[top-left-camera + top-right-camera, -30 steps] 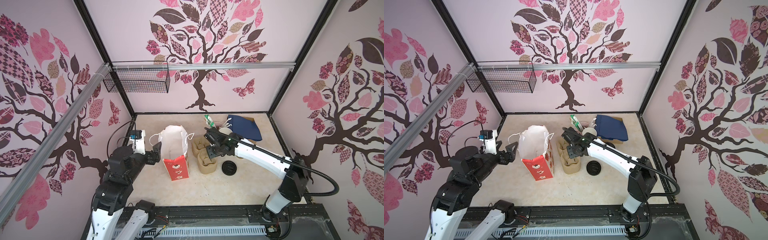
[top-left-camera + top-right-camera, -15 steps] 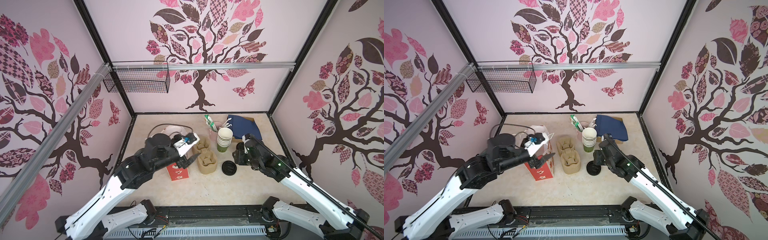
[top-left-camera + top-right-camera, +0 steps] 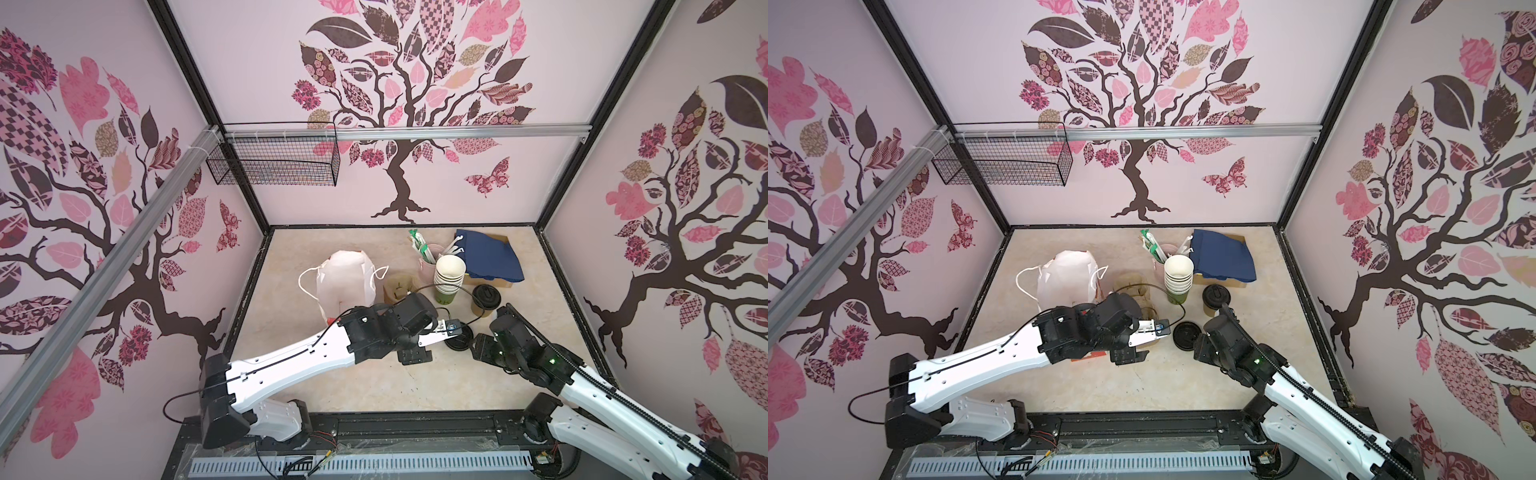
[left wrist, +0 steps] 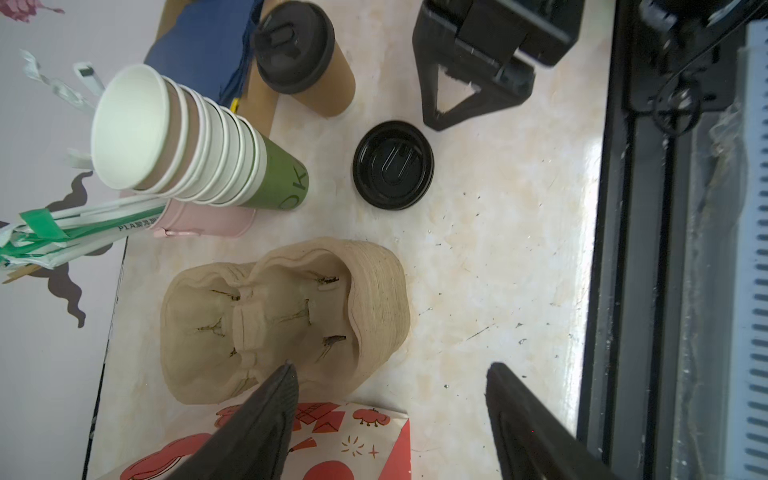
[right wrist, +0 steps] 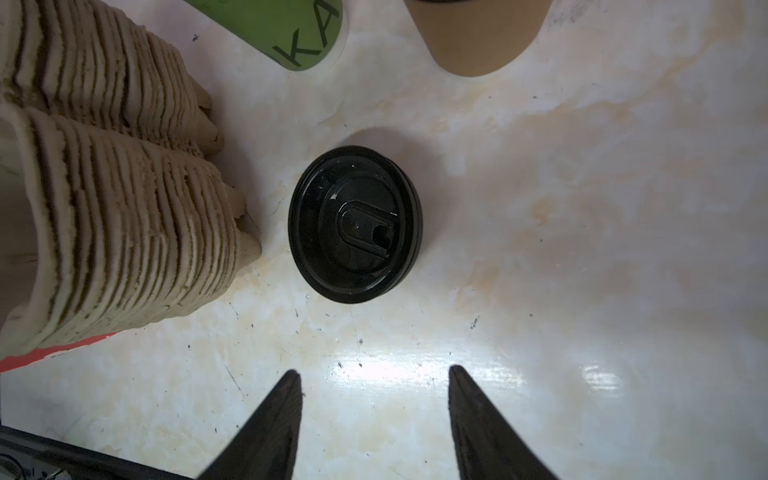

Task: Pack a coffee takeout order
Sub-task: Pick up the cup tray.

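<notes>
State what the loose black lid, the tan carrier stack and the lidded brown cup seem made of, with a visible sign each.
Loose black lid: probably thin moulded plastic, glossy; sharp highlights, pressed sip tab.
Tan carrier stack: moulded pulp, matt, fibrous; rough layered edges.
Lidded brown cup: likely paper, matt; smooth kraft-coloured wall.

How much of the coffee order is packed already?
Barely started. Done: one cup has its lid on, but it stands outside the carrier. In hand: nothing. The left gripper and right gripper are both open and empty, the right one facing a loose lid. Left: the carrier holds no cup, and the napkin lies at the back.
</notes>
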Available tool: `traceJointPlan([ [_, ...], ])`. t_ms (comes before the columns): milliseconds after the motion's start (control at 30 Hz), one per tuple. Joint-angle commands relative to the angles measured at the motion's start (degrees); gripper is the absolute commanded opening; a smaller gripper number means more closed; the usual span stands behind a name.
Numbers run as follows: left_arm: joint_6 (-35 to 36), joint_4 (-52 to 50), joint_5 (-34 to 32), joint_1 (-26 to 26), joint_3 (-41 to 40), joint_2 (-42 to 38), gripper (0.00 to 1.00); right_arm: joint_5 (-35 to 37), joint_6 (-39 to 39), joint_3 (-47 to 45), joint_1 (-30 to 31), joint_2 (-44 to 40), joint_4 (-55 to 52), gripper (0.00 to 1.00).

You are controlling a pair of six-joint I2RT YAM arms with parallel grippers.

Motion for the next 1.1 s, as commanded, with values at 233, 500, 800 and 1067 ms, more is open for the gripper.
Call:
traceJointPlan([
  [233,-7.10,-3.81,-5.80,4.55,2.10,10.17,0.61,4.74,0.71,3.32,-0.18,-3.36,3.45,0.57],
  [500,-6.87,-3.19,-0.79,5.90,3.38,10.26,0.55,4.39,0.12,3.36,-0.15,-2.72,3.97,0.57],
  [800,-6.86,-3.27,0.26,7.75,6.19,11.60,0.46,4.70,-0.33,3.13,-0.18,-3.04,3.25,0.57],
  [1067,-6.88,-4.64,0.59,7.75,7.80,13.77,0.41,5.23,-0.42,3.16,-0.12,-3.85,2.49,0.57],
])
